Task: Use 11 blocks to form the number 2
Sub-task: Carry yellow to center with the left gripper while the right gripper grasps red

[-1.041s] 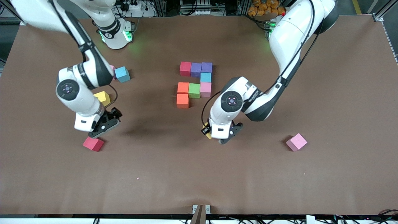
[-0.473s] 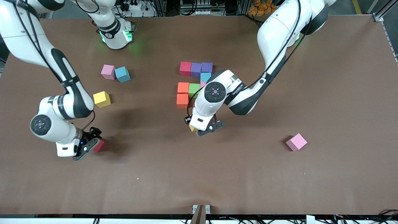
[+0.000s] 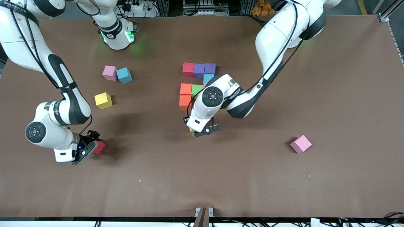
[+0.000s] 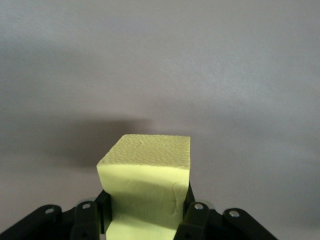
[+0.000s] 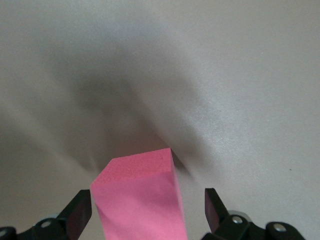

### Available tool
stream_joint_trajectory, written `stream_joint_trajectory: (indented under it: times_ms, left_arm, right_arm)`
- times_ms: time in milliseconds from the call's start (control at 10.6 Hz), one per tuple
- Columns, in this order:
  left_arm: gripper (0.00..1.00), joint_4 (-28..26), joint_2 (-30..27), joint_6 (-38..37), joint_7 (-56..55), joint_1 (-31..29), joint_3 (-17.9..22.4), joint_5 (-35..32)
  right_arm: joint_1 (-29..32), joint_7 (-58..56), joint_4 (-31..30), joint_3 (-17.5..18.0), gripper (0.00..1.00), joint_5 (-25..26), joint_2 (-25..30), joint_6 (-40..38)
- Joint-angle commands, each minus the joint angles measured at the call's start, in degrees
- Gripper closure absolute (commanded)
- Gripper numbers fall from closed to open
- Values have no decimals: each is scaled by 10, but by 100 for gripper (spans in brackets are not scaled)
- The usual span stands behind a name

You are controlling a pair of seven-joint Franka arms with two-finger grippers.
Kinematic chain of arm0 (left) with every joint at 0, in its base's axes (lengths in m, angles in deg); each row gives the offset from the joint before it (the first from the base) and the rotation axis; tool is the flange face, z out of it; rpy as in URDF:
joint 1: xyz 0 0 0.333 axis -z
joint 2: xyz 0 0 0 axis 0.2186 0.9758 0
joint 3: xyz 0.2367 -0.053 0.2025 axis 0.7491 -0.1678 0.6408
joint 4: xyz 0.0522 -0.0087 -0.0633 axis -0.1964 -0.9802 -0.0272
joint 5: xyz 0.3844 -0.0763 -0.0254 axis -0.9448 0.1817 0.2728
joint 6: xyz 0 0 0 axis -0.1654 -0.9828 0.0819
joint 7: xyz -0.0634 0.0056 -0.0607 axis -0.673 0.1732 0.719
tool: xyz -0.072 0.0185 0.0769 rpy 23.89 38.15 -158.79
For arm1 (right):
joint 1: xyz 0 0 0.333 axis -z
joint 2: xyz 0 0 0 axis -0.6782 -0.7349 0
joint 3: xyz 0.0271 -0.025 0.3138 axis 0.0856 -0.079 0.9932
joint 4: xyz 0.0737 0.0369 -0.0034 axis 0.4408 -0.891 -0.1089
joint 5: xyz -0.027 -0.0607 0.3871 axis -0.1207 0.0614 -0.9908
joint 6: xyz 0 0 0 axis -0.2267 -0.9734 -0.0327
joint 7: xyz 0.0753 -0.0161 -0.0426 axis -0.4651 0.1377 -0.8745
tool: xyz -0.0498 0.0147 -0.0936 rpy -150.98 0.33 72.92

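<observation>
- The unfinished number 2 [image 3: 197, 83] is the landmark: a tight cluster of cubes with an open gap below its red and purple top row.
- The left gripper [image 3: 202, 130], clamped on a yellow cube [image 4: 145, 187], hangs over bare table just beside the cluster's nearer edge, crowding that approach.
- Toward the right arm's end, a yellow block [image 3: 103, 100], a pink-and-blue pair [image 3: 116, 74] and the right gripper [image 3: 84, 148] stand well apart.

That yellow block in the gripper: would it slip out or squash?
The yellow block looks like matte, grainy foam, so probably grippy and light. The left gripper pinches flat sides; it may dent slightly, and it shouldn't roll.
</observation>
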Motion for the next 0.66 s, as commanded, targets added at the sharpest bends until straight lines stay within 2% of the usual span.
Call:
stream_joint_trajectory:
  times_ms: [0,284,378,473,568]
  left_arm:
    - [55,39,29,14,24,22,6,15]
    - [55,39,36,17,58,33,8,15]
    - [55,39,36,17,82,35,8,15]
    - [56,39,35,16,94,43,9,14]
    - [56,39,36,15,96,43,9,15]
  right_arm:
    - [9,-17,0,10,0,-10,-7,-2]
    - [8,-18,-2,9,0,-9,-16,2]
    - [8,-18,-2,9,7,-8,-17,3]
    - [8,-18,-1,9,24,-7,-19,3]
    - [7,-18,-1,10,32,-7,-20,6]
